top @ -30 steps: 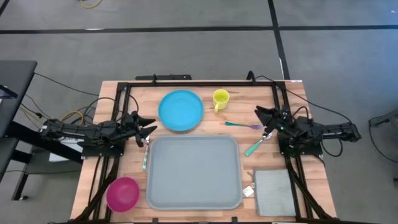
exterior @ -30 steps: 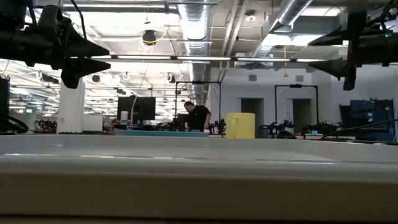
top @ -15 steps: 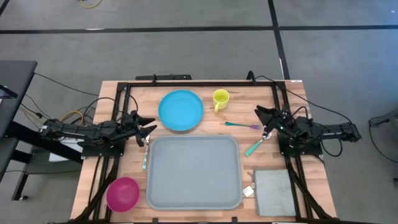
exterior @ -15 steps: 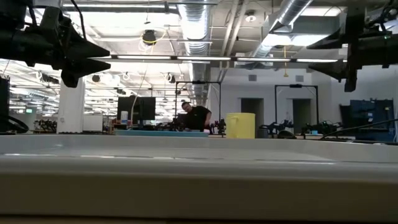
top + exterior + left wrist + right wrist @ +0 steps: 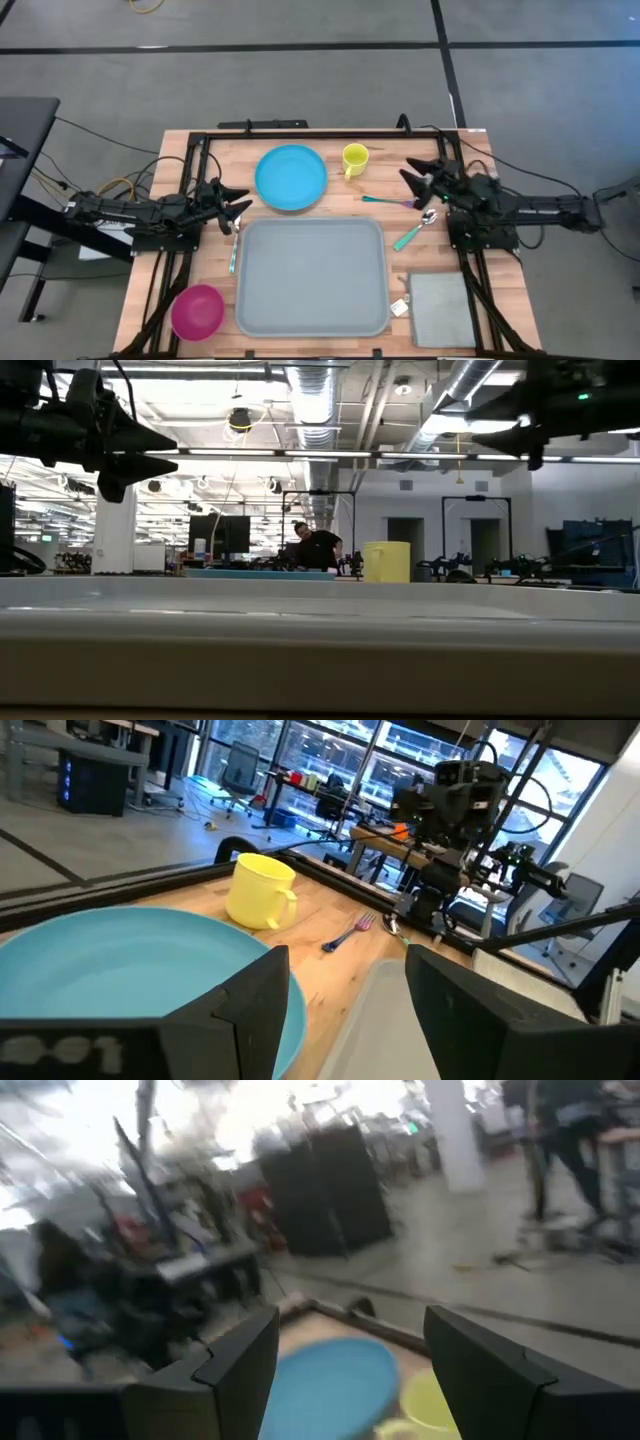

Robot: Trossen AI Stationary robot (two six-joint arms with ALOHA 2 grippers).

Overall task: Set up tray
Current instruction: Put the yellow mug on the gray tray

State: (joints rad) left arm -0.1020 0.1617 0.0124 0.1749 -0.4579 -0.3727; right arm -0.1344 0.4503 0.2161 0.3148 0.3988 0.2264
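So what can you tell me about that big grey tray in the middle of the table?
The tray is a large grey-blue rectangle with rounded corners and a raised rim, smooth like plastic. It lies flat on the wooden table, near its front edge, and holds nothing. A teal utensil lies along its left side, a blue plate sits just behind it, and a grey cloth lies to its right. Neither gripper touches it.

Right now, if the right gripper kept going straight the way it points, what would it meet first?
Probably the yellow mug. The right gripper, jaws open, points across the table toward the mug and the blue plate beyond it. It hangs above the tabletop, so it might pass over both.
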